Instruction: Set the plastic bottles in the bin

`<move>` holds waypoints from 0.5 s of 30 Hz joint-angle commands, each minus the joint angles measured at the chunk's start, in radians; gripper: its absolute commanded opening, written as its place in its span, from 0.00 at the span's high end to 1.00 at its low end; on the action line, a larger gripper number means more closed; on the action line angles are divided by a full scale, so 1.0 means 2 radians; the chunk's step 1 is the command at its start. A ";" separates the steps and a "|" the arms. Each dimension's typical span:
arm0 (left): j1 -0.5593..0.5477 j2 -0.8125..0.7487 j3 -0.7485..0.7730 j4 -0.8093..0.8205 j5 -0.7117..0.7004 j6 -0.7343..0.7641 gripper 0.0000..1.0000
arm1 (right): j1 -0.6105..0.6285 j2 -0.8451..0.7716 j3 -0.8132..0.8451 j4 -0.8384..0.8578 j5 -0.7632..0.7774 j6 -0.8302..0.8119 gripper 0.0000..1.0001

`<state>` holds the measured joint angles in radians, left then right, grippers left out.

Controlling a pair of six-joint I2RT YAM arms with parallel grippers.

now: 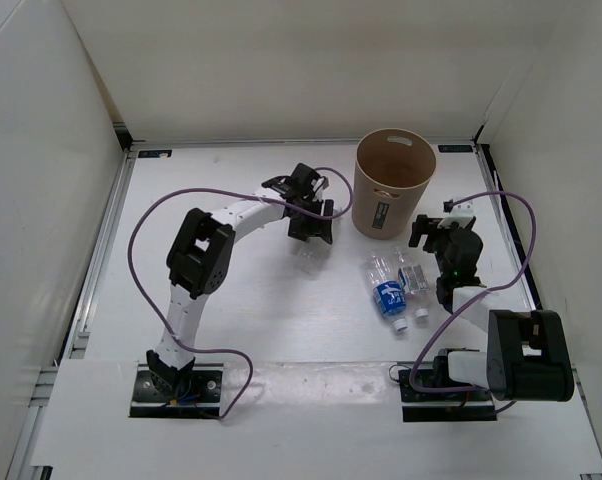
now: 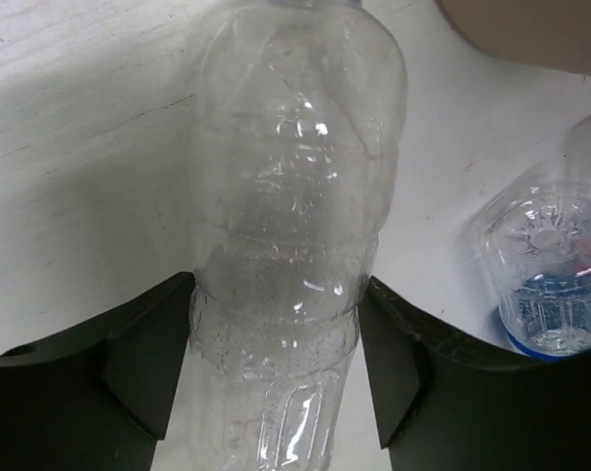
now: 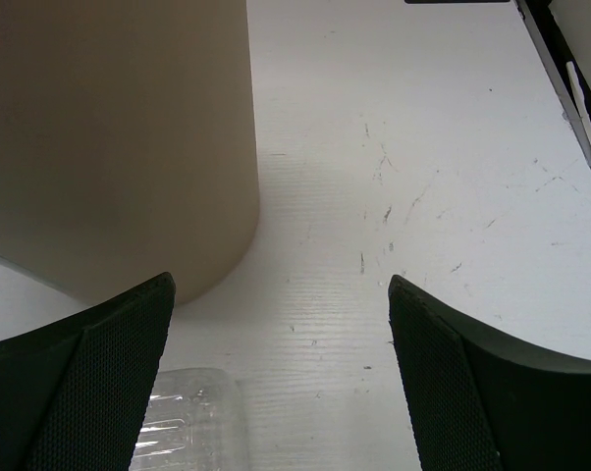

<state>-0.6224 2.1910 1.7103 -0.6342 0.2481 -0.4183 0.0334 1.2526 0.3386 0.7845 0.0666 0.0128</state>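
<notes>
Your left tool (image 2: 276,314) is closing on a clear bottle (image 2: 295,177) at its waist (both pads are at its sides). Just right of it lies the blue-label bottle (image 2: 549,285). Your right tool (image 3: 281,294) is spread wide, gripping nothing. The bin (image 3: 109,137) stands ahead-left on the worktop (image 3: 423,147), and a second clear bottle (image 3: 188,427) lies just beneath.

White table (image 1: 281,320) — plain white walls (image 1: 281,60) around it.

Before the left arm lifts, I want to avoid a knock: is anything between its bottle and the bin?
Nothing visible does. The clear bottle sits between the left end effector's jaws, and the gap from there to the bin is bare. The blue-label bottle lies off to the side.
</notes>
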 commanded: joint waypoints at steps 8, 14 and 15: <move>0.063 -0.133 0.077 0.014 -0.016 0.004 0.38 | 0.005 -0.004 0.010 0.025 0.020 0.004 0.10; 0.083 -0.156 0.154 0.060 -0.014 -0.013 0.41 | 0.006 -0.003 0.009 0.023 0.021 0.004 0.10; 0.082 -0.156 0.170 0.065 -0.013 -0.021 0.41 | 0.007 -0.003 0.010 0.023 0.021 0.004 0.10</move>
<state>-0.4427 1.9457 1.9766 -0.5739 0.2157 -0.4324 0.0410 1.2526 0.3386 0.7845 0.0845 0.0174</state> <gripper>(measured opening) 0.679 0.905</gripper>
